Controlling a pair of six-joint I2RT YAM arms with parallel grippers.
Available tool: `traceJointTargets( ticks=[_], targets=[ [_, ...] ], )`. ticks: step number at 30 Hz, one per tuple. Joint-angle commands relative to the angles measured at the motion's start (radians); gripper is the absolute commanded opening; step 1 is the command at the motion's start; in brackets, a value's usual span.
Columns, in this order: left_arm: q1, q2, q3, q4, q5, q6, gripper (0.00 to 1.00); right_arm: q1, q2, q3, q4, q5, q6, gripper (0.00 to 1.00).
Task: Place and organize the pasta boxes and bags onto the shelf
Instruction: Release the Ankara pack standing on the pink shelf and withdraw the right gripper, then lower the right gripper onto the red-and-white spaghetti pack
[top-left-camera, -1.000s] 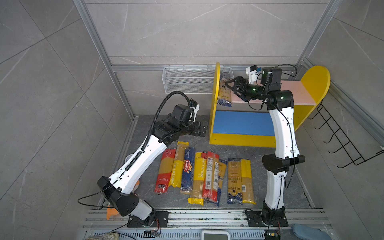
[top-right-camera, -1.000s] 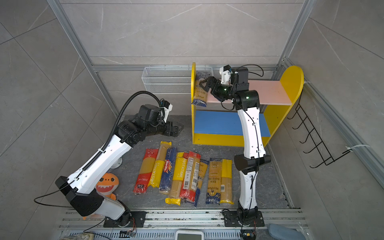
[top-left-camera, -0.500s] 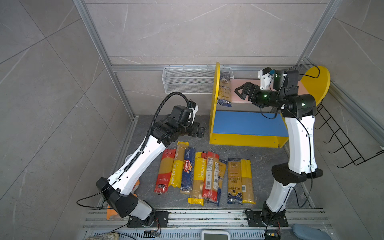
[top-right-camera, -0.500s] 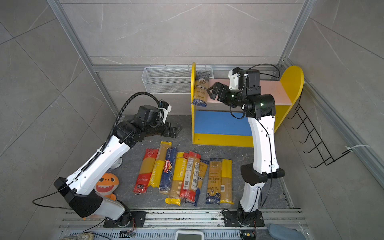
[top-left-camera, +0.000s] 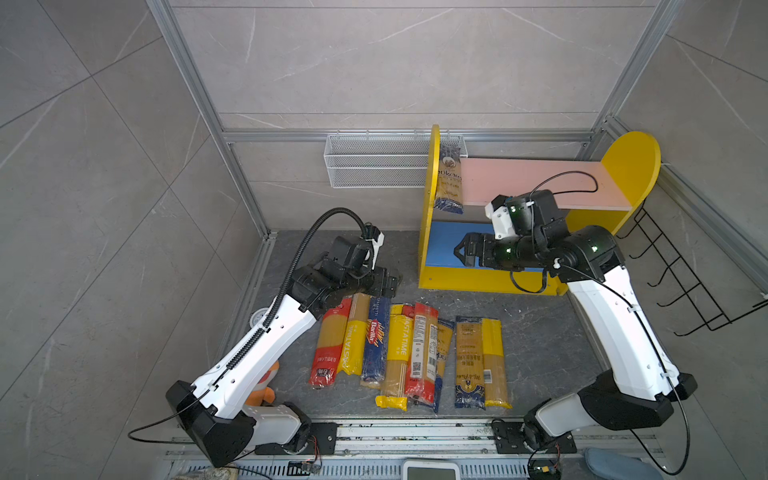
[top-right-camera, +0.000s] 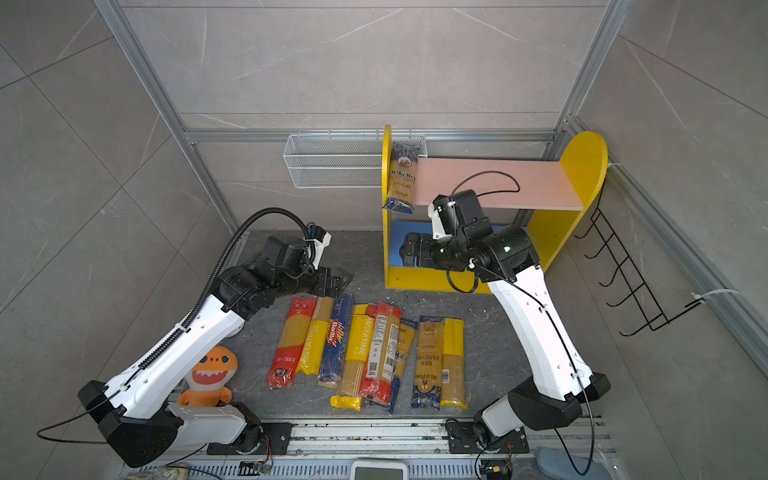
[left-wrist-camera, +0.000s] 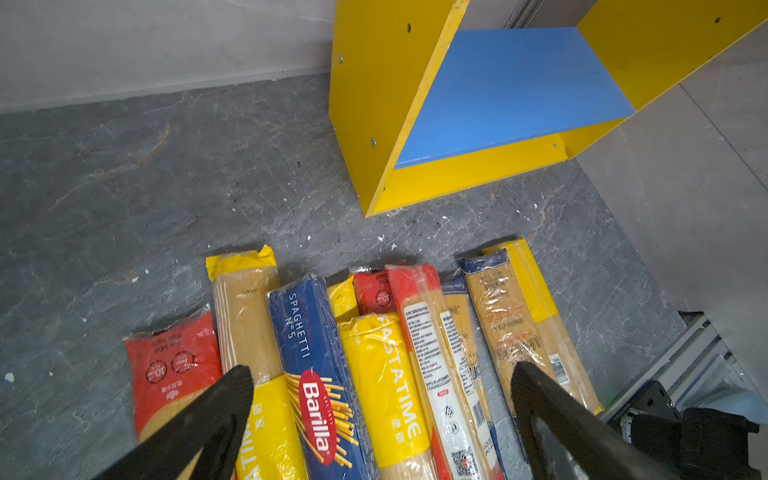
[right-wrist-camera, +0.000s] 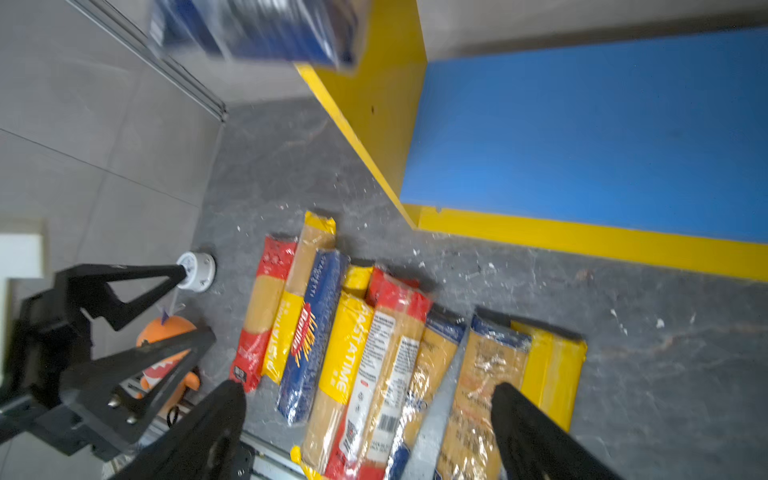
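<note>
While the right gripper (top-left-camera: 460, 251) hangs in front of the blue lower board (top-left-camera: 441, 233) of the shelf (top-left-camera: 631, 162) with its jaws wide apart and nothing between them, the left gripper (top-left-camera: 390, 282) hovers over the far ends of the packs (top-left-camera: 409, 353) on the floor (top-left-camera: 540, 332), also open and empty. One spaghetti bag (top-left-camera: 449, 183) lies on the pink upper board (top-left-camera: 540, 178), against a yellow side panel (top-left-camera: 432, 158), its dark end sticking out over the front edge. The other packs, the Barilla box (top-left-camera: 376, 336) among them, lie side by side on the grey floor before the shelf.
</note>
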Motion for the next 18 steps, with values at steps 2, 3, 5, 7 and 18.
traceJointTargets(
  ticks=[2, 3, 5, 7, 18],
  targets=[
    [0.003, -0.072, -0.056, 0.037, -0.022, -0.054, 1.0, 0.053, -0.078, -0.148, 0.045, 0.039, 0.08, 0.95],
    [0.002, -0.08, -0.074, 0.04, -0.023, -0.061, 1.0, 0.068, -0.094, -0.192, 0.059, 0.039, 0.097, 0.95],
    [0.001, -0.095, -0.102, 0.042, -0.025, -0.072, 1.0, 0.093, -0.114, -0.268, 0.074, 0.04, 0.125, 0.95],
    [0.001, -0.11, -0.136, 0.045, -0.031, -0.081, 1.0, 0.122, -0.136, -0.34, 0.092, 0.037, 0.16, 0.95],
    [-0.029, -0.202, -0.314, 0.089, -0.014, -0.157, 1.0, 0.358, -0.144, -0.725, 0.284, 0.025, 0.378, 0.95]
  ],
)
